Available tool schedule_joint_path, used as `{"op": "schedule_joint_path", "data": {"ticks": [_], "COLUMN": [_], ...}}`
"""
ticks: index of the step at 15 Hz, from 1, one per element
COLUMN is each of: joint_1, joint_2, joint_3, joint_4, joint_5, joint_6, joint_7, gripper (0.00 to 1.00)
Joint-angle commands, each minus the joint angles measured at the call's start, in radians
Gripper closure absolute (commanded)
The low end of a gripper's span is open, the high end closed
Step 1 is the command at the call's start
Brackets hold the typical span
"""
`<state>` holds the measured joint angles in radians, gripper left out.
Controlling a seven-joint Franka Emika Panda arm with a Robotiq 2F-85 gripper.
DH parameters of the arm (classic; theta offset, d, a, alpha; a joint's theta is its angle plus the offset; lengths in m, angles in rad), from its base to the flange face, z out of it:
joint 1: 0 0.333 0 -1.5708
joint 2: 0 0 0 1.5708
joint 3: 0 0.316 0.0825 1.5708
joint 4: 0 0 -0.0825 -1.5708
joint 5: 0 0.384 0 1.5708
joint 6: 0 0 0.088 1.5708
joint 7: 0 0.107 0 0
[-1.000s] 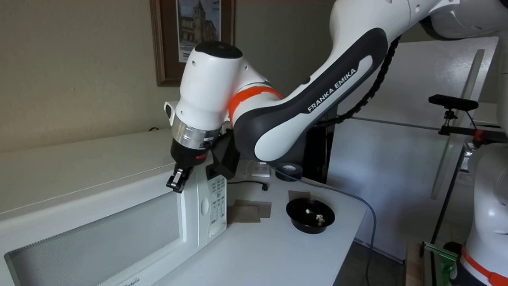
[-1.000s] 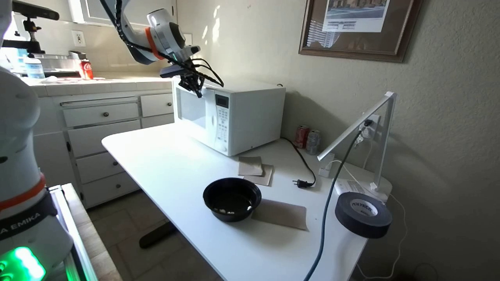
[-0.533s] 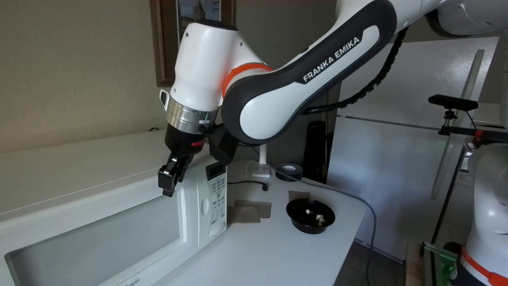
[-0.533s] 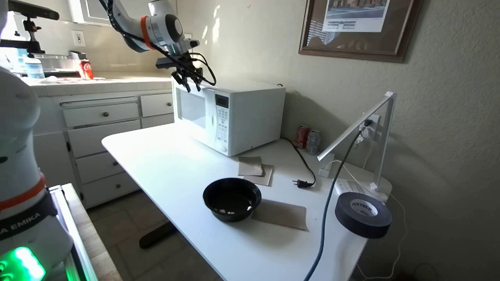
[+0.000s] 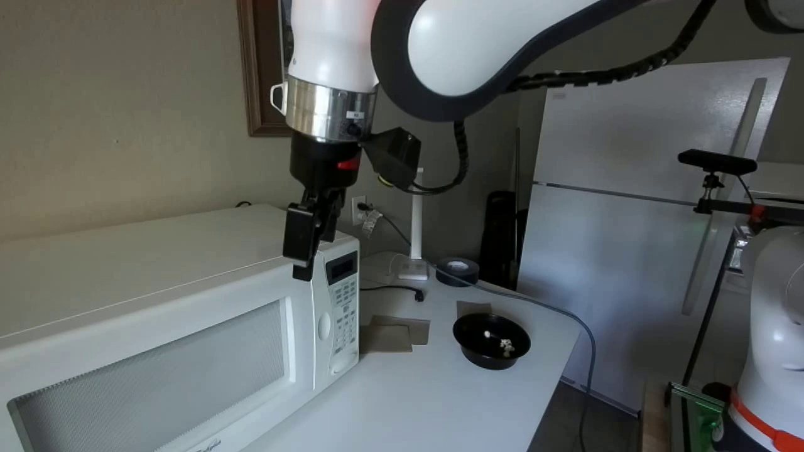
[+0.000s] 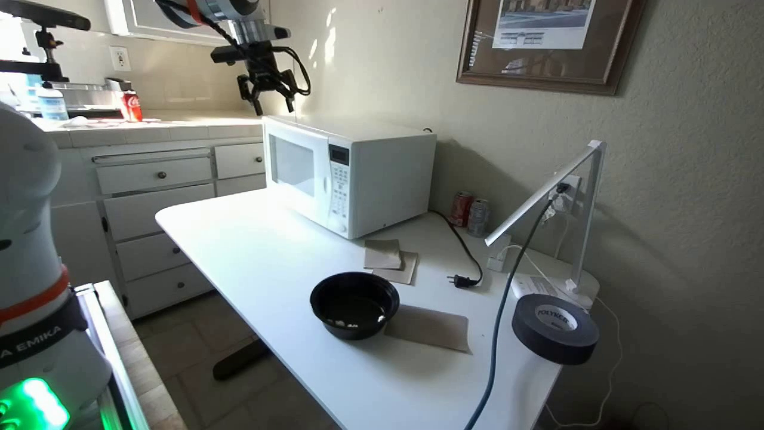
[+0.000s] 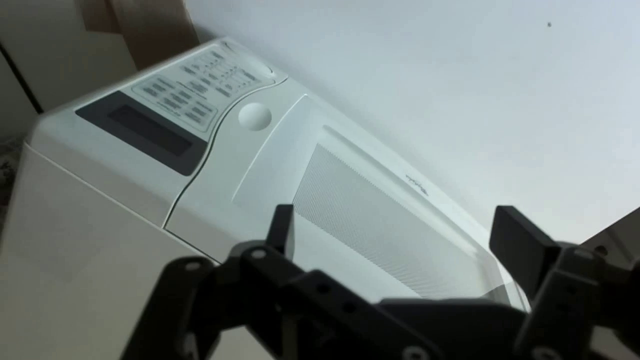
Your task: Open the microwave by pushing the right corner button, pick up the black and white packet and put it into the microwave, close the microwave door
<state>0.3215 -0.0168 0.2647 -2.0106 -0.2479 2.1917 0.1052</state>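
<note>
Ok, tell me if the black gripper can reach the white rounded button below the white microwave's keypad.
Probably yes: the gripper hangs open, higher than the button, and nothing shows between them.

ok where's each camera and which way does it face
An exterior view: above the table's microwave end, facing the bowl and fridge; cropped arm, gripper and base show.
An exterior view: above the tape roll end, facing the microwave and drawers; cropped arm, gripper and base show.
Wrist view: beside the gripper, facing down at the microwave's panel and door; open fingers show.
Both exterior views share the microwave, bowl and gripper.
</note>
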Motion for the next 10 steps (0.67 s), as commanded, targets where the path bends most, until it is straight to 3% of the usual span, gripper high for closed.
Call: {"op": "schedule_joint_path", "data": {"ticks": [1, 3, 4, 10], "joint_1": [-0.009, -0.010, -0.014, -0.016], "joint_2": [-0.080, -0.108, -0.068, -0.092], "joint_3": [0.016, 0.021, 0.022, 0.025], "joint_4": [-0.026, -0.028, 0.000, -0.007], "joint_5": [0.060, 0.063, 0.037, 0.041], "joint_6": [-0.100, -0.151, -0.111, -0.139], "joint_7": [-0.009, 0.002, -0.001, -0.001], "gripper": [0.00, 0.00, 0.00, 0.00]}}
